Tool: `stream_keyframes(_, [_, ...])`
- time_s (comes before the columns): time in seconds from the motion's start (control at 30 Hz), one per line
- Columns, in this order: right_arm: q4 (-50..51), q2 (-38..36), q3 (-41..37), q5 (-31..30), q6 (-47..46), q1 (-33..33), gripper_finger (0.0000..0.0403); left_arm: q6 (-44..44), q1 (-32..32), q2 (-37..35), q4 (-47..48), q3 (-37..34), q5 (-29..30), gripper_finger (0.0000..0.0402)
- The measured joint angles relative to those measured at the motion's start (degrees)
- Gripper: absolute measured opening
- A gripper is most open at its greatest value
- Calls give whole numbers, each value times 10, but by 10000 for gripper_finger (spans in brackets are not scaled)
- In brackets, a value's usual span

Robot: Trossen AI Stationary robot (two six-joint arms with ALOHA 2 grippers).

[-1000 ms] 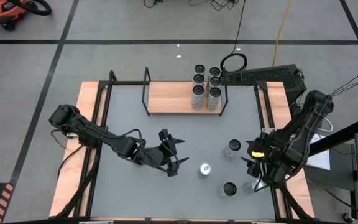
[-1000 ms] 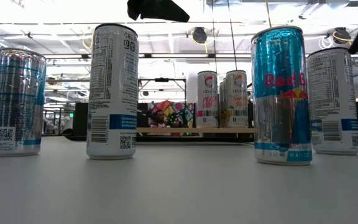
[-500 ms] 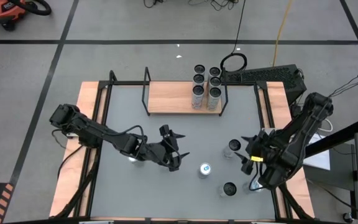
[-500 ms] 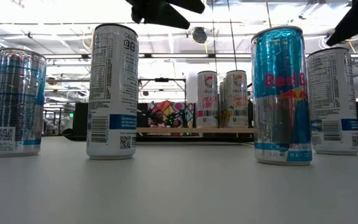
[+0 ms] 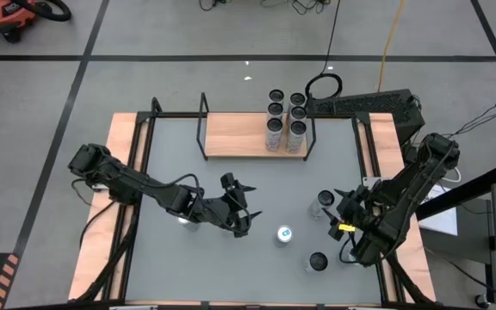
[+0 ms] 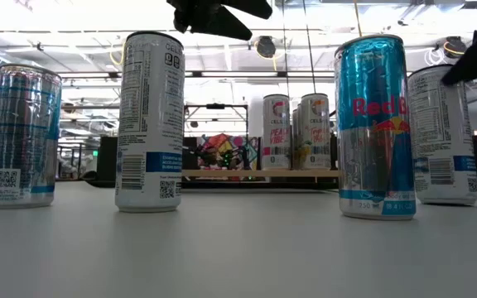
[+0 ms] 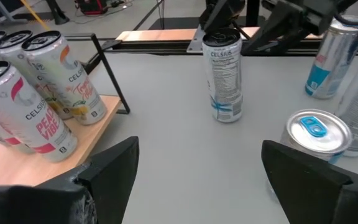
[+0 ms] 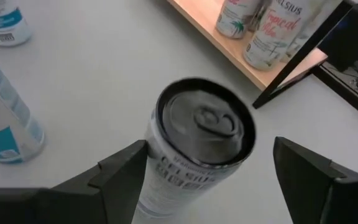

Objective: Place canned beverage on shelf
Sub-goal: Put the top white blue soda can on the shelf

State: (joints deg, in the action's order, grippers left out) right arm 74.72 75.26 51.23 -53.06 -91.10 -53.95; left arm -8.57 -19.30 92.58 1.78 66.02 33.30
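The shelf (image 5: 239, 135), a light-wood board in a black rod frame, stands at the table's far edge, and several cans (image 5: 286, 116) stand upright at its right end. A white can with a dark top (image 5: 323, 202) stands on the table. My right gripper (image 5: 337, 213) is open above it, with one finger on either side of its top (image 8: 204, 121), and touches nothing. A blue and silver can (image 5: 284, 234) stands nearer the middle. My left gripper (image 5: 248, 209) is open and empty above the table's middle, left of that can (image 7: 316, 134).
Another dark-topped can (image 5: 317, 261) stands near the table's near edge, left of the right arm. The low view shows more upright cans (image 6: 149, 120) on the tabletop. The left half of the shelf board is bare wood. A black cable and box (image 5: 360, 103) lie behind the shelf.
My right gripper has moved toward the table's left and far edges and down. It now stands over the dark-topped white can, still open. My left gripper shifted slightly toward the far edge, then kept still.
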Motion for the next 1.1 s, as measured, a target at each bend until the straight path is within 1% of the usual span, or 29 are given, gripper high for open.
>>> stream_keyframes(0.1, [-18,0,-18,-2,-1,0,286,0,7,0,0,0,0,334])
stream_keyframes(0.27, [-62,-2,-47,-24,-4,4,286,-1,20,0,0,0,0,334])
stream_keyframes(0.5, [-91,-2,-50,-26,-35,4,282,-1,28,0,-4,0,0,334])
stream_keyframes(0.7, [-135,-2,-50,-59,-40,9,260,-1,37,0,-4,0,-1,334])
stream_keyframes(0.8, [-136,-2,-50,-69,-40,19,248,-1,37,0,-3,0,-3,334])
stream_keyframes(0.97, [-143,-2,-59,-73,-39,40,227,-1,37,0,-2,0,-5,334])
stream_keyframes(1.1, [-169,-2,-70,-77,-34,49,204,1,37,0,-2,0,-5,334])
